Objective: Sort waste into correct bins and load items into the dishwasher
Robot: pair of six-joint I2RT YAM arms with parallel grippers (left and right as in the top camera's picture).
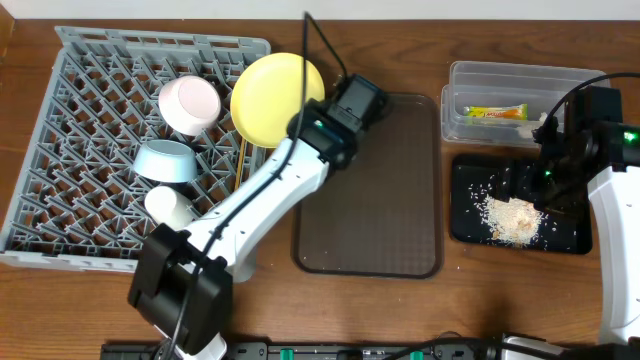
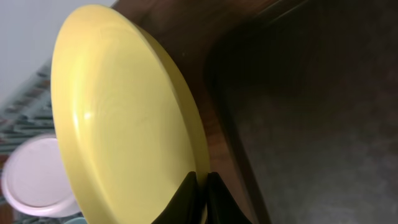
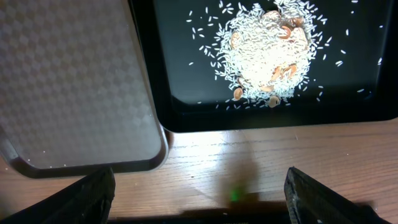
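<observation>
Rice [image 1: 512, 218] lies in the black tray [image 1: 468, 228], and the right fingers [image 3: 87, 199] hang wide apart above it. The left fingers [image 2: 185, 199] pinch the yellow plate [image 1: 272, 95] by its rim. The plate leans over the dish rack [image 1: 80, 120] beside the brown tray [image 1: 385, 210], near a white bowl [image 1: 190, 103].

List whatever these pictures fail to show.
1. Overhead: where the left gripper holds the yellow plate sits under its own wrist; only the left wrist view shows it.
2. Overhead: the right arm covers the clear tub's right end; contents there unknown.
3. Left wrist: the dish rack is blurred; the white bowl is partly behind the plate.
4. Right wrist: the frame's top edge cuts off the black tray.
</observation>
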